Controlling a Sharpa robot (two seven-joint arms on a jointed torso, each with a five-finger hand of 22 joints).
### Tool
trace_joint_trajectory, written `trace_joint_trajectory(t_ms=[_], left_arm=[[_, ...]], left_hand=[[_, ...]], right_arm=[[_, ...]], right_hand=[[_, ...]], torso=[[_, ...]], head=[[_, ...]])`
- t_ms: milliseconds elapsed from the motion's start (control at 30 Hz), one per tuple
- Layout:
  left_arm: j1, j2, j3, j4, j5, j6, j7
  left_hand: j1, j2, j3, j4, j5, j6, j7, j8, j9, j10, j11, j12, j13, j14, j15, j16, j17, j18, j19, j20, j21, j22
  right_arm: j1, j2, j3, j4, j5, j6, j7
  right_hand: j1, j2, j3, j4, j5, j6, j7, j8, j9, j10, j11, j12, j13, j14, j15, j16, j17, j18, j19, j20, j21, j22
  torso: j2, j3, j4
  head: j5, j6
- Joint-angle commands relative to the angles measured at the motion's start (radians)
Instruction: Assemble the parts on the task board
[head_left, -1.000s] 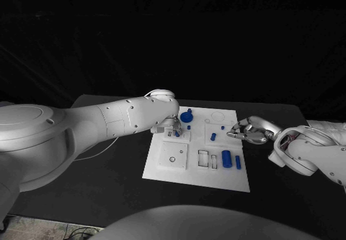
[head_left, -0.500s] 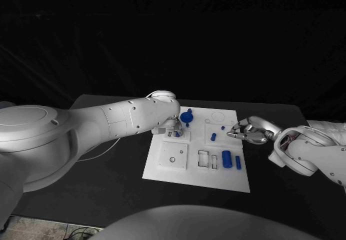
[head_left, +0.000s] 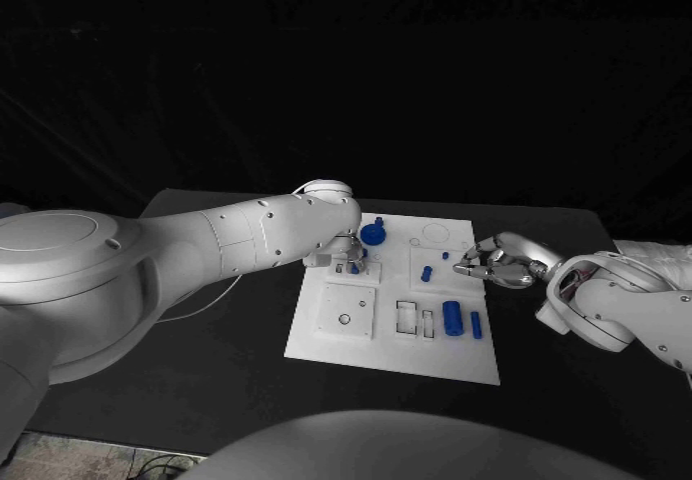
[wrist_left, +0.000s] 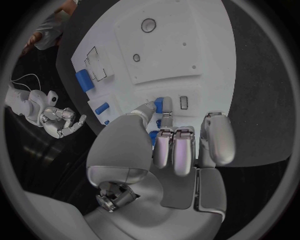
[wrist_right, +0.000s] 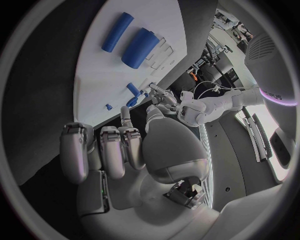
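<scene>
The task board (head_left: 340, 340), a flat white matte plate, lies in the middle of the black table (head_left: 216, 340). The left hand (head_left: 340, 256) is down at the board's upper left part, its silver fingers (wrist_left: 176, 150) curled together over a small blue part (wrist_left: 160, 105); the left wrist view shows thumb and fingertips closing round that piece, which stands at the board's surface beside a small rectangular slot (wrist_left: 184, 102). Just beside the hand stands a round blue knob (head_left: 374, 234) with a stem. Towards the middle sits a short blue peg (head_left: 427, 272), tilted slightly. Lower right, a thick smooth blue cylinder (head_left: 453, 317) lies flat with a thinner blue rod (head_left: 476, 324) right beside it, both next to two outlined rectangular recesses (head_left: 415, 319). A square plate with a round hole (head_left: 346, 306) occupies the left lower part. The right hand (head_left: 493, 264) hovers at the board's right edge, glossy metal fingers loosely curled inward, nothing in them.
</scene>
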Motion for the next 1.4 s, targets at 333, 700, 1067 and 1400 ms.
trace_joint_trajectory(t_ms=[333, 700, 1067, 1400], left_arm=[[-0.012, -0.007, -0.006, 0.009, 0.004, 0.061, -0.132], [-0.008, -0.040, -0.002, 0.050, 0.004, 0.022, -0.114], [0.010, -0.085, 0.017, 0.109, 0.014, -0.001, -0.108], [0.043, -0.142, 0.022, 0.179, 0.053, -0.047, -0.088]], left_hand=[[-0.116, -0.022, -0.025, 0.031, -0.179, -0.086, 0.022, -0.050, -0.005, 0.087, 0.004, -0.006, 0.226, 0.099, 0.002, 0.000, 0.254, 0.008, 0.013, 0.001, -0.010, 0.187], [-0.194, -0.052, -0.155, 0.135, -0.216, -0.142, 0.034, -0.051, 0.011, 0.086, 0.014, -0.008, 0.224, 0.098, 0.009, -0.004, 0.251, 0.008, 0.014, 0.006, -0.013, 0.188], [-0.168, -0.042, -0.170, 0.145, -0.215, -0.138, 0.037, -0.043, 0.015, 0.087, 0.024, -0.008, 0.224, 0.098, 0.016, -0.004, 0.252, 0.007, 0.015, 0.010, -0.012, 0.189], [-0.144, -0.025, -0.176, 0.151, -0.214, -0.129, 0.037, -0.033, 0.017, 0.089, 0.025, -0.005, 0.228, 0.099, 0.018, -0.001, 0.253, 0.006, 0.019, 0.013, -0.004, 0.191]], right_arm=[[-0.002, -0.002, 0.000, 0.000, -0.003, -0.003, 0.011], [-0.003, -0.002, 0.000, -0.001, -0.003, -0.004, 0.011], [-0.003, -0.005, 0.000, -0.002, -0.003, -0.004, 0.010], [-0.003, -0.008, 0.000, 0.000, -0.003, -0.010, 0.014]], right_hand=[[0.016, -0.001, -0.002, -0.007, -0.003, 0.000, 0.002, 0.004, 0.001, 0.104, 0.010, 0.003, 0.263, 0.106, 0.007, 0.003, 0.263, 0.011, -0.001, 0.004, -0.003, 0.209], [0.017, -0.002, -0.002, -0.008, -0.003, -0.001, 0.002, 0.003, 0.001, 0.104, 0.010, 0.003, 0.263, 0.106, 0.007, 0.003, 0.263, 0.011, -0.001, 0.004, -0.003, 0.209], [0.020, -0.004, -0.003, -0.009, -0.003, -0.004, 0.003, 0.002, 0.001, 0.104, 0.010, 0.003, 0.263, 0.106, 0.007, 0.003, 0.263, 0.011, 0.000, 0.004, -0.003, 0.209], [0.020, -0.004, -0.004, -0.009, -0.004, -0.005, 0.003, 0.001, 0.001, 0.104, 0.010, 0.003, 0.263, 0.106, 0.007, 0.003, 0.263, 0.010, 0.001, 0.004, -0.002, 0.210]], torso=[[0.000, -0.0004, 0.0000], [-0.001, 0.0009, -0.0003], [0.000, 0.0005, -0.0003], [0.002, -0.0015, -0.0001]], head=[[-0.003, 0.000], [-0.004, 0.000], [-0.010, 0.000], [-0.014, 0.000]])
